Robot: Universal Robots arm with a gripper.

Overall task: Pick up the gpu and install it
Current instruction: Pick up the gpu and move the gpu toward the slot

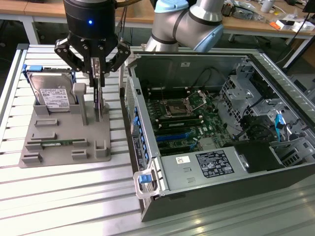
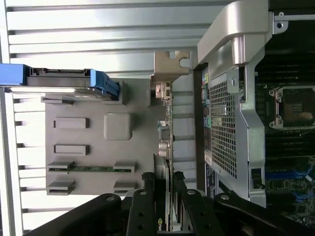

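The gpu (image 1: 100, 105) stands on edge in a slot of the grey holder (image 1: 59, 132), still low in that holder. In the wrist view the gpu (image 2: 165, 132) runs edge-on, its silver bracket at the far end. My gripper (image 1: 97, 81) hangs straight above it, and its two black fingers press on the card's faces. The wrist view has my gripper (image 2: 163, 184) with the fingers (image 2: 147, 194) tight on either side of the card. The open computer case (image 1: 147, 162) lies just to the exterior view's right, with blue slots (image 1: 172, 137) on its motherboard.
A silver hard drive (image 1: 51, 91) in a blue frame stands at the back of the holder, and a green memory stick (image 1: 56, 143) lies along its front. The case wall (image 2: 221, 113) is close beside the card. Desks with clutter stand behind the ribbed metal table (image 1: 74, 196).
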